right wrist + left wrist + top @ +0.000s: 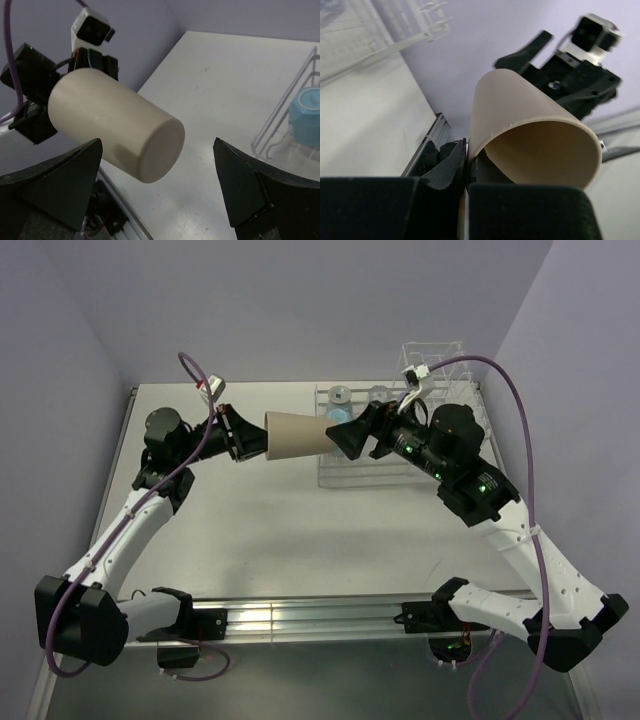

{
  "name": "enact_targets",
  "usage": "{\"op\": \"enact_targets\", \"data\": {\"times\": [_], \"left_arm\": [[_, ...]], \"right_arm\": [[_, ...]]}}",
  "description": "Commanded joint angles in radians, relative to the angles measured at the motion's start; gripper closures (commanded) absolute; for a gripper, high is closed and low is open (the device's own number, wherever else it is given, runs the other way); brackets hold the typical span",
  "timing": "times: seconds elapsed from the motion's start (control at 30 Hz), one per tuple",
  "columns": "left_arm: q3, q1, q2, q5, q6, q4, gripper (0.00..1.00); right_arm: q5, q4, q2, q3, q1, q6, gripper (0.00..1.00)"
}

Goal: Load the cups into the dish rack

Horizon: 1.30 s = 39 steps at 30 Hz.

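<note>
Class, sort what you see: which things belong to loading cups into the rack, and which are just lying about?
Job: tan cup, held by left tool; open right tool; dish rack; blue mug in it.
Just there: table; purple cables.

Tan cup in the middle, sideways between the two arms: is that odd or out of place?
Sideways, but not dropped: the tan cup lies level in the air, its rim pinched by the left hand, while the right hand is open around its closed base. No spill or damage shows.
</note>
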Motion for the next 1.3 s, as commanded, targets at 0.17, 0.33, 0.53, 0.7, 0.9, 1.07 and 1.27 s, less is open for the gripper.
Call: {"op": "enact_targets", "data": {"times": [0.17,0.33,0.53,0.7,0.9,1.07,1.27], "left_arm": [[0.070,-0.039,0.064,0.122,-0.140,0.384,1.00],[0.073,-0.045,0.092,0.127,-0.180,0.459,1.00],[0.059,-0.050,0.113,0.127,-0.248,0.571,1.00],[0.056,-0.065,0.129,0.118,-0.249,0.597,1.00],[0.040,-0.082,0.139,0.107,-0.240,0.599,1.00],[0.031,-0.092,0.150,0.099,-0.234,0.596,0.97],[0.054,-0.092,0.144,0.073,-0.165,0.489,0.64]], "right_arm": [[-0.281,0.232,0.002,-0.064,-0.034,0.070,0.00],[-0.458,0.410,0.005,-0.131,-0.053,0.166,0.00],[-0.568,0.519,0.008,-0.170,-0.060,0.254,0.00],[-0.574,0.549,-0.004,-0.184,-0.062,0.274,0.07],[-0.550,0.555,-0.017,-0.185,-0.062,0.280,0.33],[-0.519,0.527,-0.024,-0.185,-0.062,0.265,0.65],[-0.453,0.437,-0.046,-0.170,-0.062,0.217,0.89]]}}
